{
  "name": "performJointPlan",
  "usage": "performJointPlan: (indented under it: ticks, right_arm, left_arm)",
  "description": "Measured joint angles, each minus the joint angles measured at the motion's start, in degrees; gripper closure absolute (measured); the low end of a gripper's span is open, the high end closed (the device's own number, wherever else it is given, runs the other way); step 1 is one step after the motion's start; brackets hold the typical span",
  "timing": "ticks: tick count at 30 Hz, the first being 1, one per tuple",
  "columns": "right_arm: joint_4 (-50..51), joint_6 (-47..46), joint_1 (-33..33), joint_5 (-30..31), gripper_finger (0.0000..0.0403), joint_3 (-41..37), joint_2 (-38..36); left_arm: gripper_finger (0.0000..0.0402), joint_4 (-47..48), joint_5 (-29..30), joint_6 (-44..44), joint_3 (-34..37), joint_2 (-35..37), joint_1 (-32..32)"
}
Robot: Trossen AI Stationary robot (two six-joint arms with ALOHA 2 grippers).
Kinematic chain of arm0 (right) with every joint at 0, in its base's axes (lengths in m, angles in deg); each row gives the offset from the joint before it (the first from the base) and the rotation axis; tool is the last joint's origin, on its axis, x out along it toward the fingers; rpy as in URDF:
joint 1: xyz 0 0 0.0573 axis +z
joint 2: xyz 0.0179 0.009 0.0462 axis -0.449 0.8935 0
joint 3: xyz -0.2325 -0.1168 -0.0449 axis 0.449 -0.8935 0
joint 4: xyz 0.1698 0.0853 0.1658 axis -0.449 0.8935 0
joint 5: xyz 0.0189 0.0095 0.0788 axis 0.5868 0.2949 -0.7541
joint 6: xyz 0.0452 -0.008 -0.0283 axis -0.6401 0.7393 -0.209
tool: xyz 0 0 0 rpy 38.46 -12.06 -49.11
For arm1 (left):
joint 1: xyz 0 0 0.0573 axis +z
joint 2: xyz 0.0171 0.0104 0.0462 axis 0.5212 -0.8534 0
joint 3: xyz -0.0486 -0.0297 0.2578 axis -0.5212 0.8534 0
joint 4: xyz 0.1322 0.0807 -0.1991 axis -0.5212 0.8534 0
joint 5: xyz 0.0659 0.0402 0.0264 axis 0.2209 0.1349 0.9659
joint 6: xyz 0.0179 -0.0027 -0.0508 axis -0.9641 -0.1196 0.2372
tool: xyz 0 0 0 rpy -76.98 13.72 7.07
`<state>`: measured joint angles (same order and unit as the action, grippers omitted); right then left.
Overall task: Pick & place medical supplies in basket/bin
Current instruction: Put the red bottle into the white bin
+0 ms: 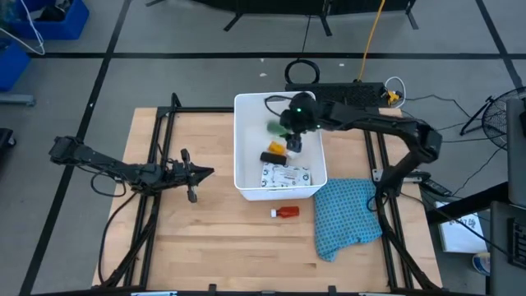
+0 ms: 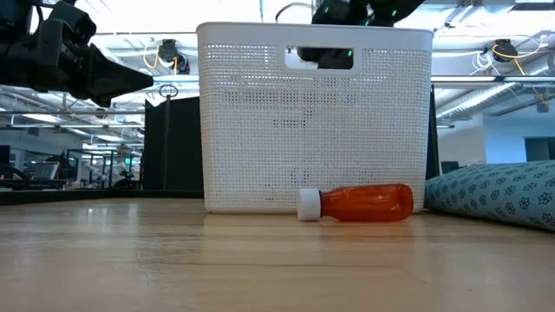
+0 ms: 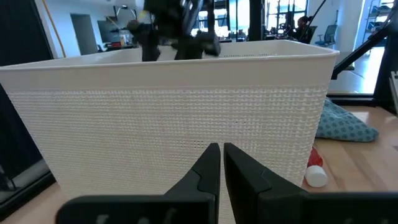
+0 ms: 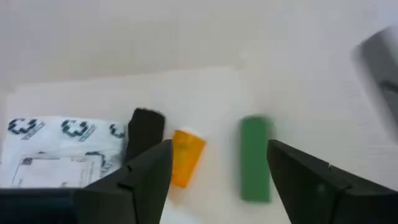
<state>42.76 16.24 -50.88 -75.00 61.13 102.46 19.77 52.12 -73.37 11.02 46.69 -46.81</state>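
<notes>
The white bin (image 1: 246,177) stands mid-table. In it lie a white-green packet (image 1: 286,175), a black block (image 1: 272,157), an orange piece (image 1: 277,147) and a green bar (image 1: 271,127). My right gripper (image 1: 292,138) hovers open above them inside the bin; in its wrist view the gripper (image 4: 217,171) frames the orange piece (image 4: 185,157) and green bar (image 4: 255,158) without touching either. A small red bottle (image 1: 286,212) lies on its side on the table just before the bin's near wall. My left gripper (image 1: 201,171) waits shut, left of the bin. The small white bottle is out of view.
A blue-teal patterned cloth (image 1: 349,215) lies crumpled on the table right of the bin and the red bottle (image 2: 360,202). Bare wood spreads near and left of the bin (image 2: 316,121). Black frame rails run along both table sides.
</notes>
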Motion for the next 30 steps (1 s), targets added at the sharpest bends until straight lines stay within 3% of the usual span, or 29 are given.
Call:
performJointPlan:
  ticks: [4,6,10,15,23,30]
  right_arm:
    - [1.3,-0.1,1.8,2.9,0.0158,-0.1,-7.6]
    - [1.4,0.0,3.2,-0.6,0.0181,0.0,-12.9]
    - [0.0,-0.3,8.6,-10.8,0.0267,-1.1,-23.5]
    - [-0.4,0.1,16.8,-12.7,0.0388,-8.7,-37.0]
    - [-11.4,-7.8,25.8,-12.8,0.0401,-31.2,-55.8]
    - [-15.0,-9.6,26.0,-6.9,0.0402,-45.5,-73.9]
  left_arm:
    - [0.0376,0.0,0.0,-0.2,0.0,0.0,0.0]
    - [0.0376,0.0,0.0,-0.2,0.0,0.0,0.0]
    - [0.0376,0.0,0.0,-0.2,0.0,0.0,0.0]
    - [0.0376,0.0,0.0,0.2,0.0,0.0,0.0]
    - [0.0376,0.0,0.0,1.2,0.0,0.0,0.0]
    - [0.0376,0.0,0.0,1.6,0.0,0.0,0.0]
